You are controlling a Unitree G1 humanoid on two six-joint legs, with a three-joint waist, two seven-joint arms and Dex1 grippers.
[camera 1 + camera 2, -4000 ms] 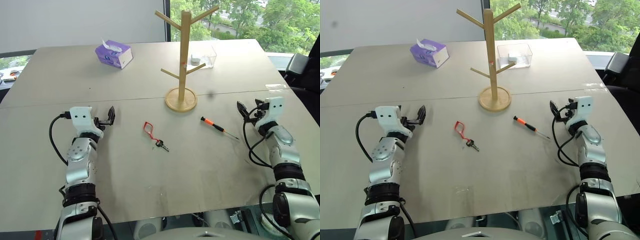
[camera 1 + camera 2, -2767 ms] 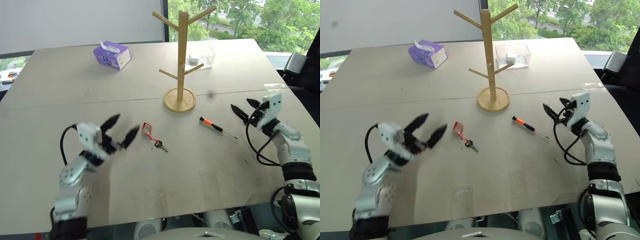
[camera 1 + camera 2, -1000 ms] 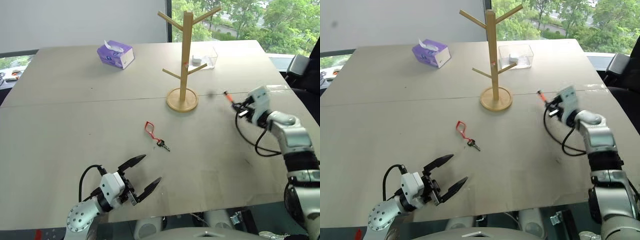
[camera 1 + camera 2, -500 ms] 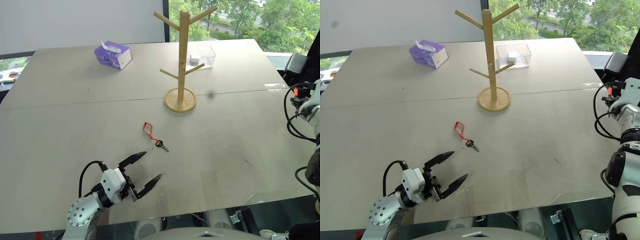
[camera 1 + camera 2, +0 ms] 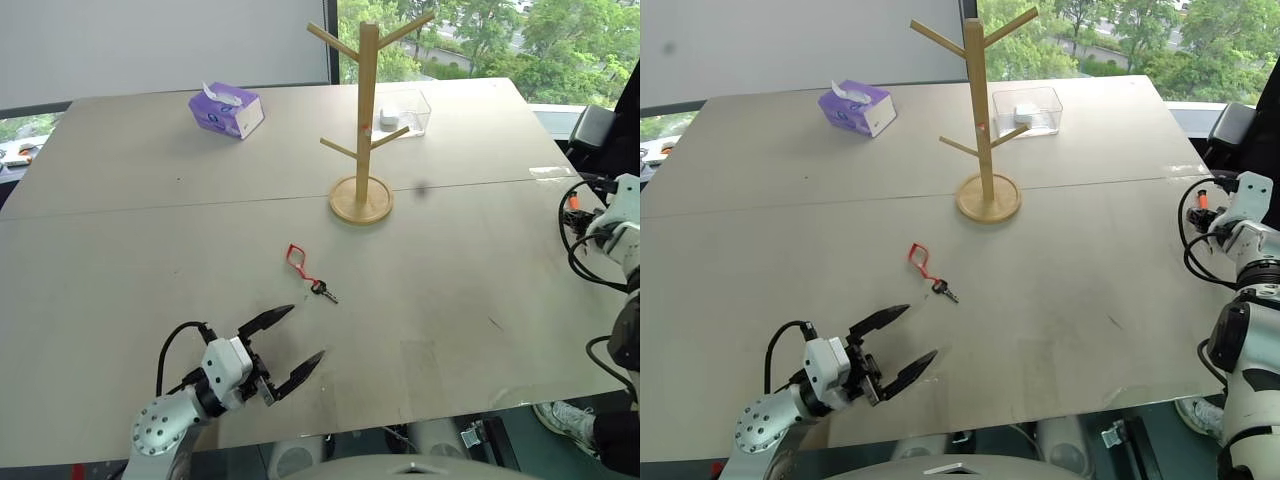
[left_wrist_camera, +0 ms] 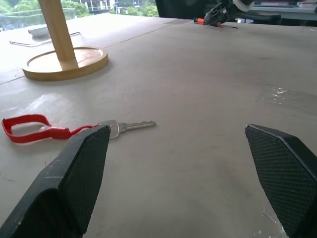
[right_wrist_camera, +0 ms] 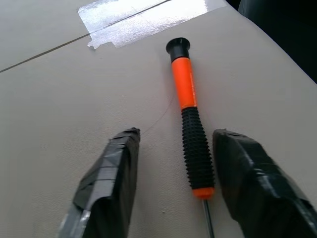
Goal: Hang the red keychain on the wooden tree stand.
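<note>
Left gripper [image 5: 281, 341] hovers low over the table [image 5: 120, 240], fingers spread wide, gripping nothing. Just ahead of its fingertips lies the red keychain [image 5: 299, 262], flat, key [image 6: 126, 127] pointing away from the loop. Beyond it stands the wooden tree stand [image 5: 364, 120], pegs bare. Right gripper [image 7: 176, 186] sits at the table's right edge, fingers parted around the orange-and-black screwdriver [image 7: 190, 134], which lies between them untouched.

Office: long table [image 5: 120, 200], windows [image 5: 480, 40]
</note>
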